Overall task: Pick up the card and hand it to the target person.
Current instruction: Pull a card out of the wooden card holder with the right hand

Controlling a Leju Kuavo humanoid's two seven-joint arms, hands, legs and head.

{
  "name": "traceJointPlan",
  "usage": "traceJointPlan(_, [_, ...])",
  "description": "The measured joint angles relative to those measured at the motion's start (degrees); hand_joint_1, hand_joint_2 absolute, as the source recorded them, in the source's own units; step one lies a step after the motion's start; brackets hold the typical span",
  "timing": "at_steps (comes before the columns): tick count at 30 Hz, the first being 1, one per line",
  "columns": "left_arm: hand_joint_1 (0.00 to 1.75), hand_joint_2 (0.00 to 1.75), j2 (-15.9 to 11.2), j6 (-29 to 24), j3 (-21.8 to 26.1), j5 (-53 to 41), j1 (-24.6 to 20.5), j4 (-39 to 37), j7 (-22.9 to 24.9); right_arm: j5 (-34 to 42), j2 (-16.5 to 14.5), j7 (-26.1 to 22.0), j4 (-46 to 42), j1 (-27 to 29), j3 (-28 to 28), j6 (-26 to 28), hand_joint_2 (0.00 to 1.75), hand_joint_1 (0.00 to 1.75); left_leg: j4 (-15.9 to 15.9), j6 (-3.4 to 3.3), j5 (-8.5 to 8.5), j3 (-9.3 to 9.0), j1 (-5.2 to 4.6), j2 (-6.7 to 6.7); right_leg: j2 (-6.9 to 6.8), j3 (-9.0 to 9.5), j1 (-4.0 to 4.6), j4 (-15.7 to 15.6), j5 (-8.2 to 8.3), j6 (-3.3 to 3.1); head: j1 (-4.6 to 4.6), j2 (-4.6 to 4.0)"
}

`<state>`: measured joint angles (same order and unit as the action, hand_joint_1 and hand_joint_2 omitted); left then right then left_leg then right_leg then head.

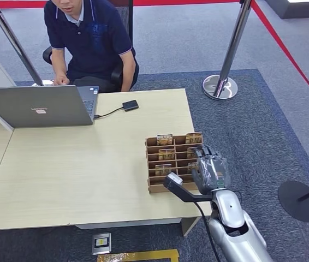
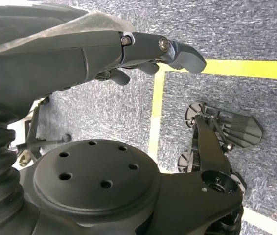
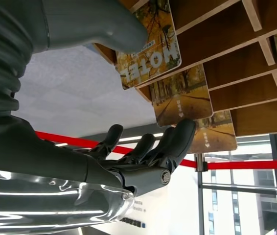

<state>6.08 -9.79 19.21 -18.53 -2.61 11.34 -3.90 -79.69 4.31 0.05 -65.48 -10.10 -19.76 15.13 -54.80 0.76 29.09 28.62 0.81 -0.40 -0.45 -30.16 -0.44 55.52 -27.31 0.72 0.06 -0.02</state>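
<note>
1. On the table (image 1: 83,164), near its right front corner, sits a wooden rack (image 1: 173,162) of slots, several holding a card.
2. At the rack's right end the right hand (image 1: 211,170) hovers over the cards; the wrist view shows its fingers (image 3: 173,142) spread and its thumb (image 3: 103,22) apart, gripping nothing.
3. Nearest the thumb is a card (image 3: 149,44) printed "HOTEL", with two more beside it in neighbouring slots; whether a fingertip touches the far one cannot be told.
4. Beyond the table a person (image 1: 89,41) sits at a laptop (image 1: 39,106), a small black box (image 1: 130,105) cabled to it.
5. Down by the floor hangs the left hand (image 2: 144,51), fingers loosely extended and bare.
</note>
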Motion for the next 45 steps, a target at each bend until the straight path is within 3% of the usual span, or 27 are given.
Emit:
traceJointPlan(4, [0.00, 1.75, 0.00, 0.02, 0.00, -0.21, 0.00, 0.00, -0.10, 0.01, -0.13, 0.18, 0.48, -0.07, 0.04, 0.46, 1.75, 0.77, 0.00, 0.00, 0.00, -0.01, 0.00, 0.00, 0.00, 0.00, 0.00, 0.00, 0.00, 0.00, 0.00, -0.01])
traceJointPlan(7, [0.00, 1.75, 0.00, 0.09, 0.00, -0.42, 0.00, 0.00, -0.15, -0.11, -0.25, 0.42, 0.49, -0.13, 0.09, 0.69, 1.75, 1.01, 0.00, 0.00, 0.00, -0.02, 0.00, 0.00, 0.00, 0.01, 0.00, 0.00, 0.00, 0.00, 0.00, -0.01])
traceJointPlan(8, [0.00, 1.75, 0.00, 0.14, 0.00, -0.51, 0.00, 0.00, -0.15, -0.20, -0.28, 0.51, 0.48, -0.15, 0.12, 0.75, 1.75, 1.02, 0.00, 0.00, 0.00, -0.02, 0.00, 0.00, 0.00, 0.01, 0.00, 0.00, 0.00, 0.00, -0.01, -0.01])
traceJointPlan(13, [0.00, 1.75, 0.00, 0.31, 0.00, -0.79, -0.01, 0.00, -0.15, -0.48, -0.36, 0.66, 0.46, -0.21, 0.46, 0.95, 1.75, 0.79, 0.00, 0.00, 0.00, -0.07, 0.00, 0.00, 0.00, 0.05, 0.00, -0.01, 0.00, 0.00, -0.01, -0.01])
traceJointPlan(33, [0.00, 1.75, 0.00, 0.65, 0.02, -1.23, -0.01, 0.00, -0.17, -1.36, -0.49, 0.52, 0.50, -1.09, 0.63, 1.07, 1.75, 0.77, 0.00, 0.00, 0.00, -0.13, 0.00, 0.00, 0.00, 0.12, 0.00, 0.00, 0.00, 0.00, 0.00, -0.01])
traceJointPlan(45, [0.00, 1.75, 0.06, 0.76, 0.68, -1.17, -0.17, 0.00, -0.32, -1.68, 0.38, -0.52, 0.78, -3.09, 0.62, 1.01, 1.75, 0.67, 0.00, 0.00, 0.00, -0.12, 0.00, 0.00, 0.00, 0.11, 0.00, 0.00, 0.01, 0.01, 0.00, 0.00])
